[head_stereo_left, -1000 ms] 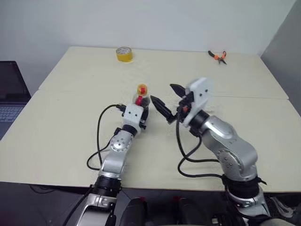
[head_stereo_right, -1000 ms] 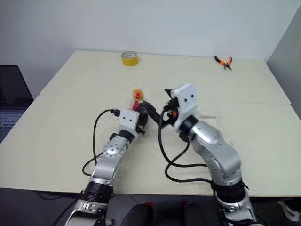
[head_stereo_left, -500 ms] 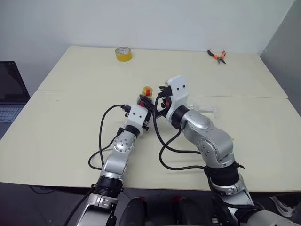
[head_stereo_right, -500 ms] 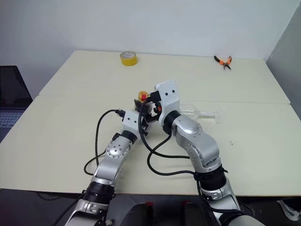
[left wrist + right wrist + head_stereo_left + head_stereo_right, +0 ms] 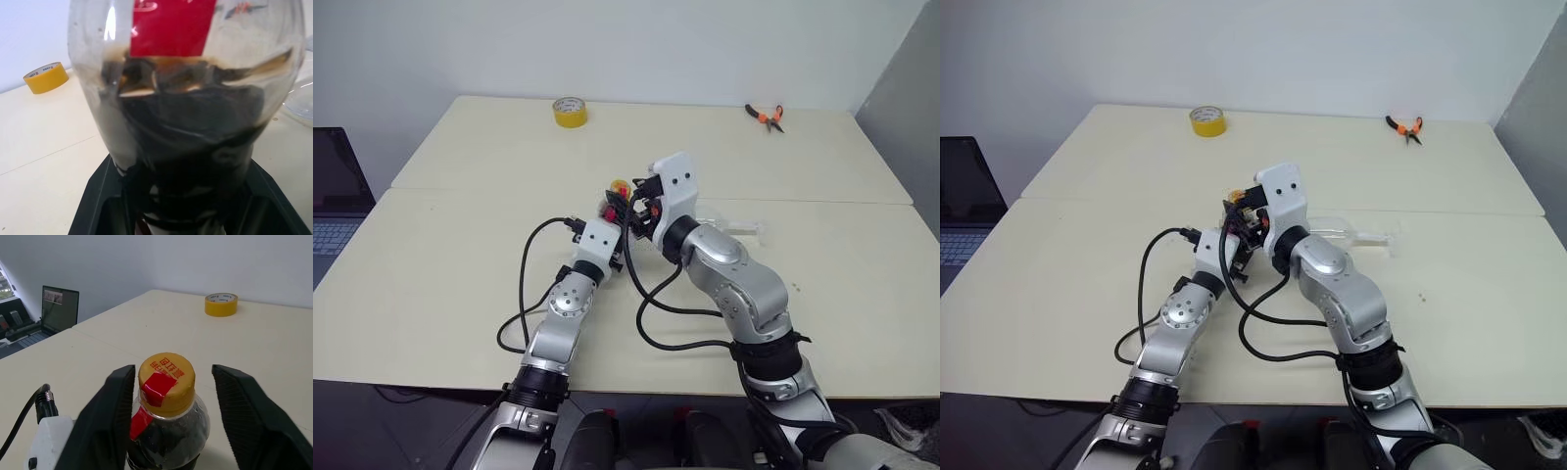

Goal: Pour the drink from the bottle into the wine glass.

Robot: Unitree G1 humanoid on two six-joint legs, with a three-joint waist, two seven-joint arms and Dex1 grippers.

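My left gripper is shut on the lower body of the bottle, holding it upright just above the table near the middle. The dark drink fills it to just below the red label. The right gripper is open and reaches in from the right, one finger on each side of the yellow cap. A gap still shows between the cap and its right finger. The wine glass is clear and seems to lie on its side on the table, just right of my right wrist.
A yellow tape roll sits at the table's far edge, and orange-handled pliers lie at the far right. A laptop stands off the table's left side. A black cable loops beside my left arm.
The right gripper swung in from the right of the bottle and now straddles its cap, with the fingers drawn closer together. The left gripper and the bottle stayed put.
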